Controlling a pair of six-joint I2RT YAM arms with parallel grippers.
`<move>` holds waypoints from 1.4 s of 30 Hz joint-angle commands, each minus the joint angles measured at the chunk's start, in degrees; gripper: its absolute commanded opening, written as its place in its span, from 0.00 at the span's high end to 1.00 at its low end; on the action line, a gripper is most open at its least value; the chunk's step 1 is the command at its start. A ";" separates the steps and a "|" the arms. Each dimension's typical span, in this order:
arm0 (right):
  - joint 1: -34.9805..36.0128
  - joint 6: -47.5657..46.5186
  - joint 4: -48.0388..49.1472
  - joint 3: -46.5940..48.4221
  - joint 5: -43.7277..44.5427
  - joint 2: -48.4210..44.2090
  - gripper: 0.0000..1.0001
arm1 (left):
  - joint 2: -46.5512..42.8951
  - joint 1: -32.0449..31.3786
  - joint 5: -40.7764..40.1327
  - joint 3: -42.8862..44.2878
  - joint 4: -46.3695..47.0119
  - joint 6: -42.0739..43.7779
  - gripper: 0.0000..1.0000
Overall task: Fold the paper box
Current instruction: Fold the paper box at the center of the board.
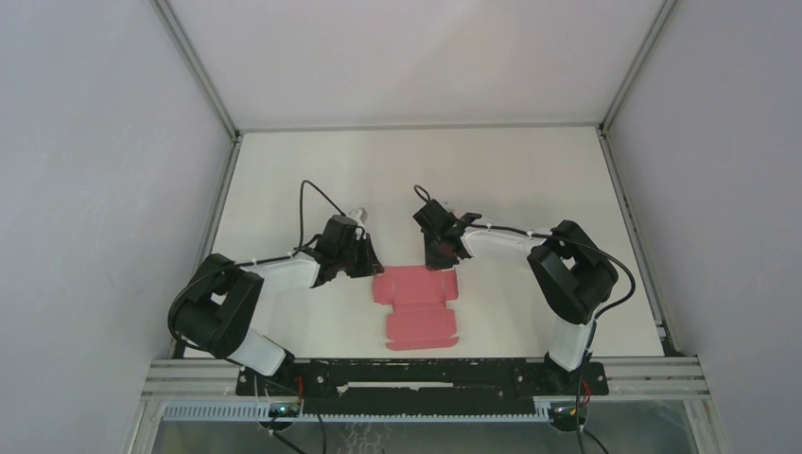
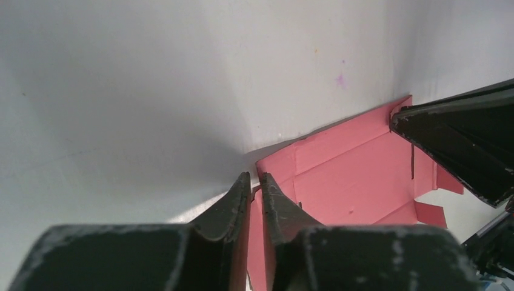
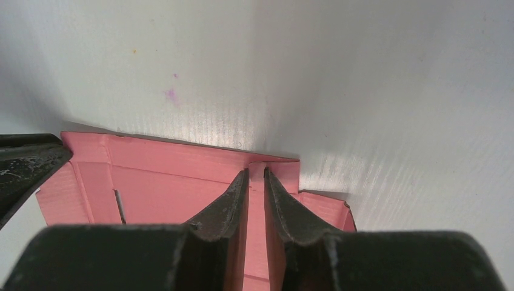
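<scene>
As the paper box [image 1: 416, 307], lying on the surface [image 1: 312, 180] betw. the arms, is light, thin & crease-prone, grip flap edges: right end effector [image 3: 256, 173], near-closed, pinches a far flap; left end effector [image 2: 254, 177] straddles another, grip unclear.

Bright, soft, even light falls from above on the paper box [image 1: 416, 307], which casts only a thin shadow along its near edge in the top view. In the wrist views the white table [image 2: 121, 91] darkens to grey shadow left of the box, with a pale streaky sheen just right of it. The left gripper [image 2: 254, 179] and right gripper [image 3: 256, 173], nearer the lens than the box, look soft and unfocused.
</scene>
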 commanded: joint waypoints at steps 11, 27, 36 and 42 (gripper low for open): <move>0.13 0.21 -0.87 -1.52 0.77 4.47 0.76 | 1.37 0.34 5.37 -1.75 7.56 -2.37 0.89; -0.04 -0.11 -0.42 -1.48 0.20 4.73 0.76 | 0.62 0.33 8.42 -1.85 11.61 -3.59 0.79; -0.29 -0.32 -0.05 -1.49 -0.26 5.00 0.76 | 0.40 0.23 10.29 -0.61 12.89 -4.53 0.79; -0.64 -0.57 -0.09 -1.44 -0.44 4.91 0.76 | 1.63 -0.37 10.54 0.38 13.31 -4.89 0.79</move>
